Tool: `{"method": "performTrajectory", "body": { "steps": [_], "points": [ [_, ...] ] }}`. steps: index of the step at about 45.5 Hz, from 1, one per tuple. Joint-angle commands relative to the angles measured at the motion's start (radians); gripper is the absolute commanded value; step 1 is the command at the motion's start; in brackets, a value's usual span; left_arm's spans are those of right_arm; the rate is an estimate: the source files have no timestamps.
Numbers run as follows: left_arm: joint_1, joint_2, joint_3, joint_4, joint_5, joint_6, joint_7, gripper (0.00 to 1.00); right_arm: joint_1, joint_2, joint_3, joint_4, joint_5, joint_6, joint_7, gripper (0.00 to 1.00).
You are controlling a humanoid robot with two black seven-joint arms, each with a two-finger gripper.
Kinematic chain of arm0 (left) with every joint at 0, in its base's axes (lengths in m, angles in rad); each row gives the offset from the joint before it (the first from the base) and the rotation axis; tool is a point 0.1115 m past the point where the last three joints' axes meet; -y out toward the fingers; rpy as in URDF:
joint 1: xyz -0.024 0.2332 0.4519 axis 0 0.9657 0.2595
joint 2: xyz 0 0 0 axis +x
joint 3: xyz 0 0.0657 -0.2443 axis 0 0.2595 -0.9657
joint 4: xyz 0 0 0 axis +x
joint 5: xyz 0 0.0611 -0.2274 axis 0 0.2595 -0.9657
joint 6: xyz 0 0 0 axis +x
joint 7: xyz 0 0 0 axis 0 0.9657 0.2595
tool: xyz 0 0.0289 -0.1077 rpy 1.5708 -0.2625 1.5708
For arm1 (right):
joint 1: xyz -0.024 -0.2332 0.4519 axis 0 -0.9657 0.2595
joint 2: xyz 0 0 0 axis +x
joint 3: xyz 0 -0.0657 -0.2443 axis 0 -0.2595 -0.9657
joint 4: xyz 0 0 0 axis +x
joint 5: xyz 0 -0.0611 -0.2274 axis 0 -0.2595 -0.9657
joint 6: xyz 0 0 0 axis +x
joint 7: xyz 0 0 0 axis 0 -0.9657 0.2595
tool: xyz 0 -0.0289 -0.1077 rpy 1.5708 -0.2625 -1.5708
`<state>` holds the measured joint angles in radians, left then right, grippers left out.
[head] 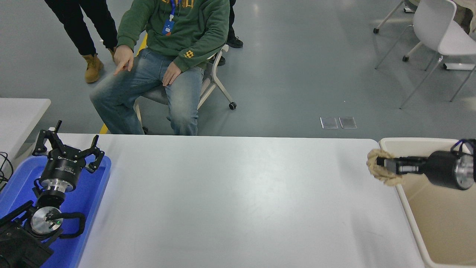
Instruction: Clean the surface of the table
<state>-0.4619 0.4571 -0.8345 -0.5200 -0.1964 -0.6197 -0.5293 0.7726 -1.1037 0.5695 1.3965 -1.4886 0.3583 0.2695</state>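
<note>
The table surface (238, 201) is a wide white top that fills the lower half of the view. My right gripper (385, 165) reaches in from the right edge, raised above the table's far right corner, shut on a crumpled brown paper wad (379, 171). The wad hangs over the seam between the table and the beige bin (412, 208). My left gripper (67, 150) is parked at the lower left over a blue tray (93, 193), fingers spread open and empty.
A person in a green hoodie and jeans (163, 63) sits on a chair at the far side, another person's legs (81, 29) beside them. A smaller white table (18, 111) stands at the left. White chairs (438, 33) stand at the back right.
</note>
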Motion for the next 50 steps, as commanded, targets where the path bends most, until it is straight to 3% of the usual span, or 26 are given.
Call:
{"method": "performTrajectory", "body": {
  "steps": [1, 50],
  "points": [
    [0.000, 0.000, 0.000, 0.000, 0.000, 0.000, 0.000, 1.00, 0.085, -0.021, 0.012, 0.002, 0.053, 0.047, -0.003, 0.00],
    [0.000, 0.000, 0.000, 0.000, 0.000, 0.000, 0.000, 1.00, 0.100, -0.027, 0.009, -0.022, 0.053, 0.064, -0.007, 0.00]
  ]
}}
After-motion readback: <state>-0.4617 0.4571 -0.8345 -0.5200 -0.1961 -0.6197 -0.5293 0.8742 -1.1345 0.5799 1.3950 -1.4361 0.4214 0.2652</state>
